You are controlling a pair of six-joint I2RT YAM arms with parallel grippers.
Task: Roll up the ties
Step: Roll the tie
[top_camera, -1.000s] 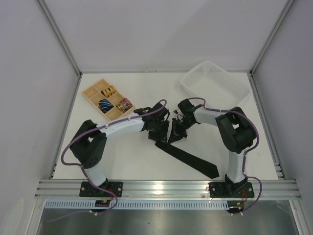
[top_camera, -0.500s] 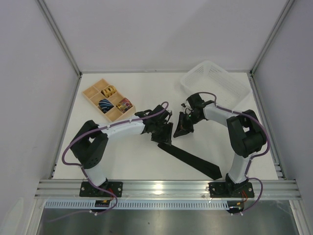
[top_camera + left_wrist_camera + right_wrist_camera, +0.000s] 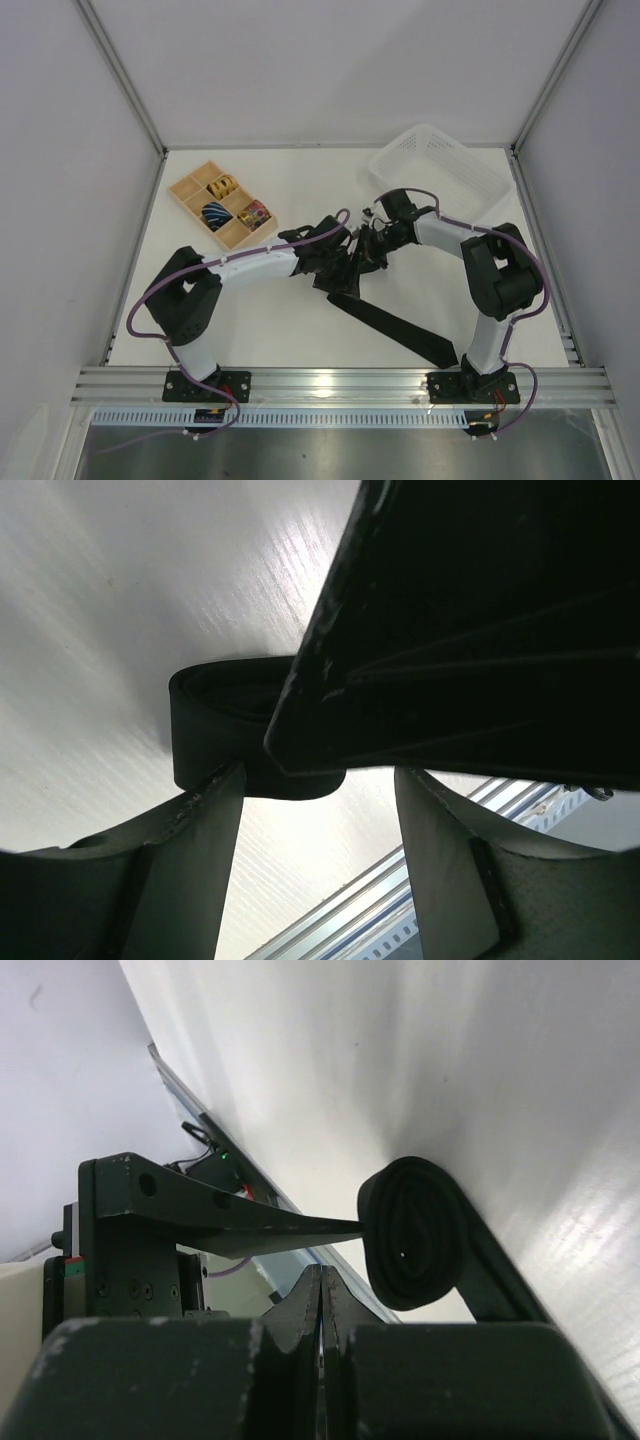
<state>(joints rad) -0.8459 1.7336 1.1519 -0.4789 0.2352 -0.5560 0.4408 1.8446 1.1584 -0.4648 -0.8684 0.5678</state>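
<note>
The black tie [image 3: 395, 328] lies on the white table, its pointed wide end toward the near right. Its other end is rolled into a small coil [image 3: 415, 1235], which also shows in the left wrist view [image 3: 225, 730]. My left gripper [image 3: 318, 778] is open, with the coil just past its fingertips and nothing between them. One left finger [image 3: 250, 1222] touches the coil's side. My right gripper [image 3: 321, 1278] is shut and empty, right beside the coil. In the top view both grippers, left [image 3: 338, 265] and right [image 3: 366, 250], meet over the coil and hide it.
A wooden organizer tray [image 3: 185, 188] with rolled patterned ties stands at the back left. A white plastic basket [image 3: 440, 172] stands at the back right. The table's metal front rail [image 3: 340, 380] runs along the near edge.
My right gripper pulled back to the right, then came left again up to the left gripper and the coil. My left gripper shifted slightly right.
</note>
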